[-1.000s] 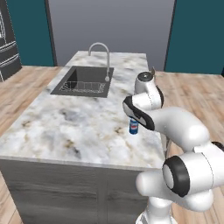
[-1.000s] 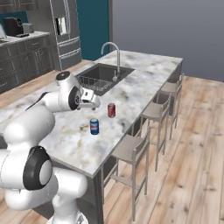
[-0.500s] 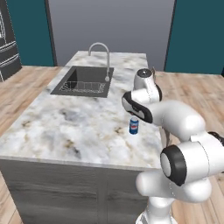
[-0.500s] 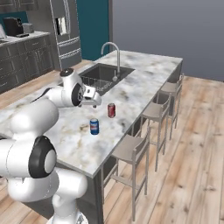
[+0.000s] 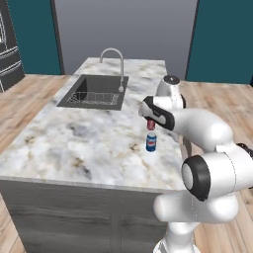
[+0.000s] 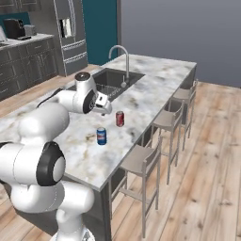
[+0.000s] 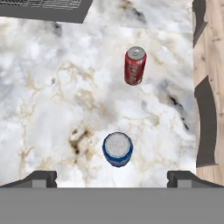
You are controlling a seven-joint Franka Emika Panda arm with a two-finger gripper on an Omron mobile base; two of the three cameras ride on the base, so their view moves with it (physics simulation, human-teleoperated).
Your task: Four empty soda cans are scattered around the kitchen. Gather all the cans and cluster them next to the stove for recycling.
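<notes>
Item 1: small blue cylindrical soda can with silver top and red-white logo [image 7: 117, 149]. Stands upright on the white marble worktop [image 5: 74, 143], long axis vertical, silver top facing up. It sits near the worktop edge on the stool side, well apart from the sink [image 5: 94, 92].

Item 2: small red cylindrical soda can with silver top [image 7: 134, 65]. Also upright, axis vertical, near the blue can on its sink-ward side, not touching it.

Item 3: tool [image 7: 112, 177] of the white arm. Jaws spread to their widest, holding nothing, hovering above the blue can, which lies between the two dark tips in the hand view.

Step in hand, as judged: approach to the first pickup, blue can the likely target. The next move calls for a straight descent so the tips pass either side of the can's wall, then closing on it without tipping it.

Surroundings: grey stools [image 6: 143, 162] beside the worktop, beyond the blue can.
</notes>
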